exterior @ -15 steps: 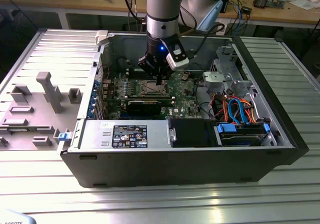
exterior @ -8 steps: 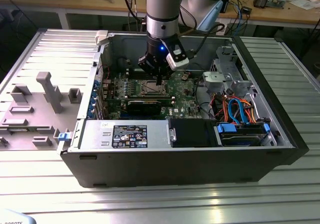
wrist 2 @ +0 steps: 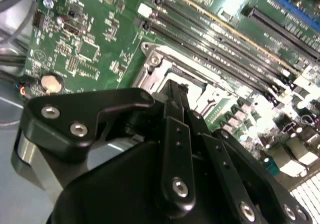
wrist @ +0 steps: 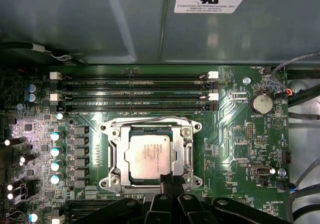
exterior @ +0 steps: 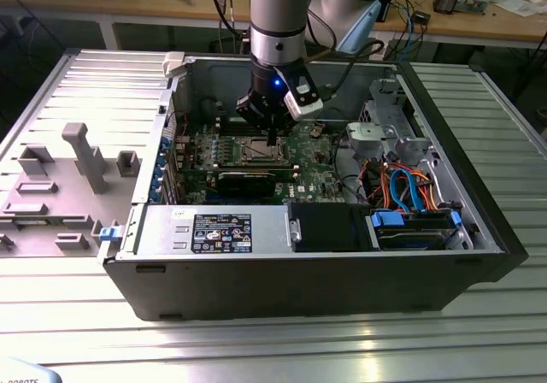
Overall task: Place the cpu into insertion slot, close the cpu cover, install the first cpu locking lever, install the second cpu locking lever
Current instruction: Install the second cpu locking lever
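The cpu (wrist: 149, 154), a flat square chip with a dull silvery top, lies seated in the insertion slot (exterior: 259, 150) on the green motherboard. The cpu cover (wrist: 116, 156), a silvery frame with a square window, lies flat around the chip. Thin wire levers (wrist: 150, 119) run along the frame's edges. My gripper (wrist: 172, 178) hangs right over one edge of the socket, its black fingers pressed together with nothing visible between them. In the second wrist view the gripper (wrist 2: 175, 86) points down at the socket's metal rim (wrist 2: 155, 66). The exterior view shows the gripper (exterior: 272, 137) inside the open computer case.
Long black memory slots (wrist: 135, 91) run beside the socket, with a coin battery (wrist: 261, 103) and a row of capacitors (wrist: 56, 151) nearby. A memory module (exterior: 248, 180) sits in front of the socket. A drive cage with cables (exterior: 410, 186) fills the exterior view's right. A grey fixture tray (exterior: 68, 178) lies left of the case.
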